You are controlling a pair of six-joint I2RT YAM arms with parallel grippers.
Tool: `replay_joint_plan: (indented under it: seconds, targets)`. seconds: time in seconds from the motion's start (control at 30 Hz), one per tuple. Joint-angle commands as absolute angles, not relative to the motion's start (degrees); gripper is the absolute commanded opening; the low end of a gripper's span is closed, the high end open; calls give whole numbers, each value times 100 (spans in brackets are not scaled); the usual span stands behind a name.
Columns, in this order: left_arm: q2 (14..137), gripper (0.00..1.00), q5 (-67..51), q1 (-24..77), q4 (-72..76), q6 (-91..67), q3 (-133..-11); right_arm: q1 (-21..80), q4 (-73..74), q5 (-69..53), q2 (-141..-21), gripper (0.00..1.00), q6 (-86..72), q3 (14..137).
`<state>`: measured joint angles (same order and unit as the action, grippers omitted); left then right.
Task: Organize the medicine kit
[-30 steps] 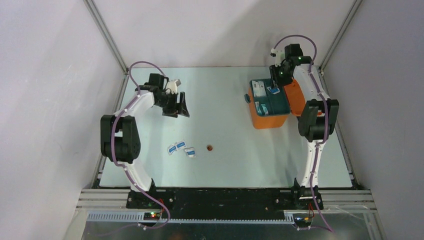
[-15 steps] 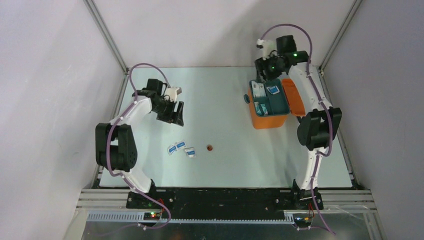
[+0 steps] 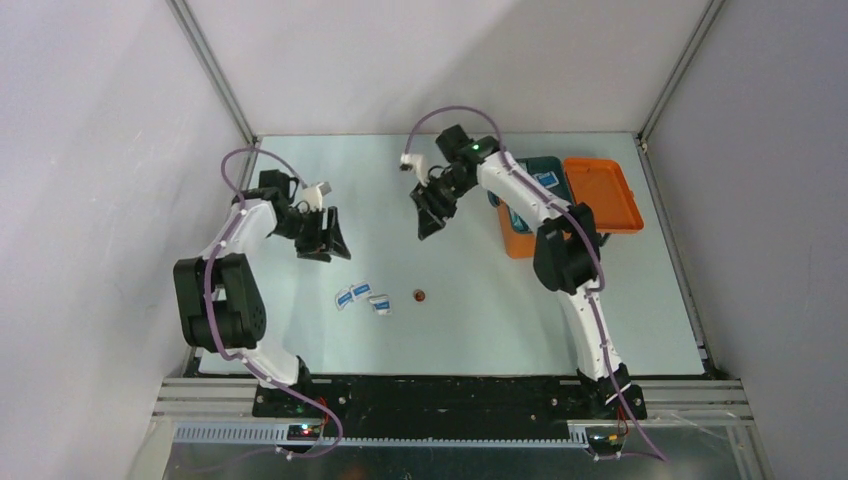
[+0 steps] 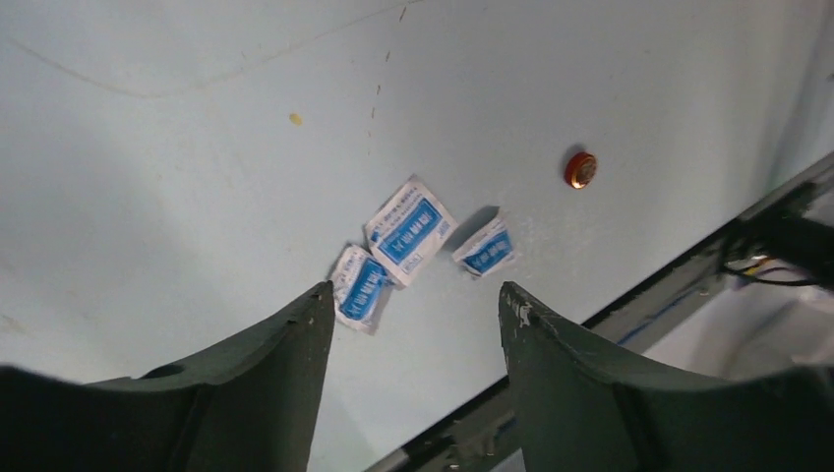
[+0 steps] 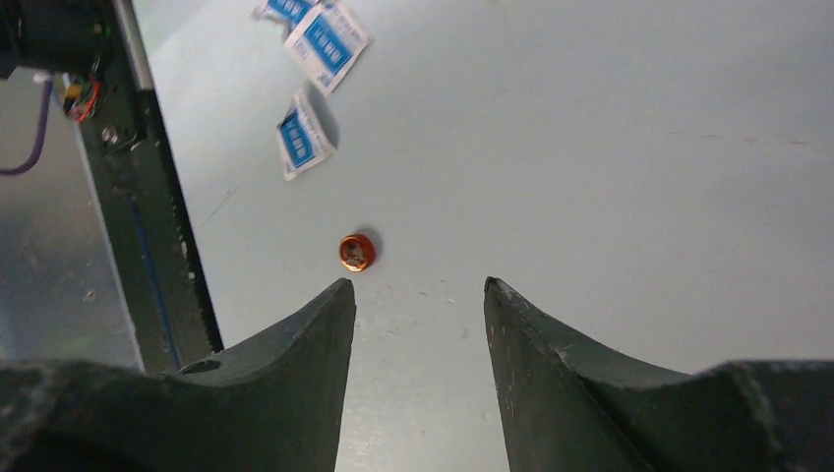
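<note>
The medicine kit (image 3: pixel 522 243) is an orange box at the right, partly hidden behind my right arm. Its orange lid (image 3: pixel 600 195) lies open to the right, and a blue-white packet (image 3: pixel 546 180) rests in its teal tray. Three more blue-white packets (image 3: pixel 361 296) lie on the table in front of the left arm. In the left wrist view the packets (image 4: pixel 409 229) sit just beyond my open, empty left gripper (image 4: pixel 415 289) (image 3: pixel 325 240). My right gripper (image 3: pixel 430 215) (image 5: pixel 418 283) hangs open and empty over the middle of the table, left of the kit.
A small orange-red round cap (image 3: pixel 420 295) (image 5: pixel 356 252) (image 4: pixel 580 169) lies on the table right of the packets, just beyond the right gripper's left finger in its wrist view. The black front rail (image 5: pixel 148 216) runs along the table's near edge.
My right arm has swung left from above the kit's tray to over the middle of the table, leaving a packet in the tray. The left arm has drifted slightly left and nearer.
</note>
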<state>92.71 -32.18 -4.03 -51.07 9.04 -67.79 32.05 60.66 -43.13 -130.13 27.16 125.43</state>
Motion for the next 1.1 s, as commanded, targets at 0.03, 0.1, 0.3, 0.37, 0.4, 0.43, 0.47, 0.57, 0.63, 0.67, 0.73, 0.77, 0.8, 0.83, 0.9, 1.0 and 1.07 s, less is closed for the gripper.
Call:
replay_joint_plan:
  seconds: [0.03, 0.1, 0.3, 0.37, 0.4, 0.43, 0.47, 0.57, 0.63, 0.67, 0.73, 0.77, 0.8, 0.83, 0.9, 1.0, 1.07]
  targets:
    - [9255, 65, -3895, -534, -5077, -372, -6241, 3634, 6521, -5054, -13406, 55, 3221, 12804]
    - [9073, 63, -3527, -536, -4868, -891, -5828, 3834, 6536, -5061, -13505, 54, 3218, 12734]
    - [8420, 60, -3021, -451, -4194, -1827, -4471, 4270, 6373, -5258, -13649, 48, 2813, 12275]
    - [8620, 58, -3152, -354, -4075, -1872, -4377, 4359, 6107, -5362, -13563, 47, 2370, 11952]
    - [8665, 57, -3247, -282, -3976, -1883, -4350, 4372, 5967, -5449, -13518, 47, 2191, 11691]
    - [8716, 56, -3298, -233, -3909, -1886, -4315, 4387, 5708, -5476, -13423, 47, 1864, 11572]
    - [8731, 55, -3367, -129, -3796, -1884, -4307, 4391, 5614, -5500, -13387, 48, 1745, 11374]
    - [8793, 52, -3446, 167, -3711, -1835, -4361, 4424, 5497, -5370, -13303, 48, 1535, 11275]
    - [8840, 52, -3362, 294, -3688, -1793, -4431, 4418, 5488, -5287, -13271, 49, 1498, 11294]
    - [8876, 52, -3288, 331, -3681, -1786, -4457, 4406, 5477, -5267, -13247, 50, 1462, 11299]
    - [8992, 52, -3216, 335, -3654, -1784, -4552, 4370, 5461, -5214, -13200, 50, 1429, 11293]
    - [9101, 52, -3228, 339, -3640, -1780, -4616, 4347, 5460, -5182, -13170, 50, 1422, 11261]
    - [9156, 51, -3253, 348, -3631, -1766, -4646, 4335, 5456, -5166, -13116, 50, 1423, 11242]
    - [9268, 51, -3279, 363, -3619, -1755, -4695, 4309, 5453, -5143, -13089, 50, 1424, 11189]
    - [9439, 50, -3300, 431, -3616, -1758, -4769, 4265, 5435, -5108, -12987, 50, 1418, 11112]
    - [9723, 48, -3291, 505, -3616, -1764, -4957, 4202, 5434, -5017, -12916, 50, 1439, 11062]
    - [9853, 46, -3190, 577, -3634, -1783, -5070, 4153, 5424, -4950, -12871, 50, 1462, 11055]
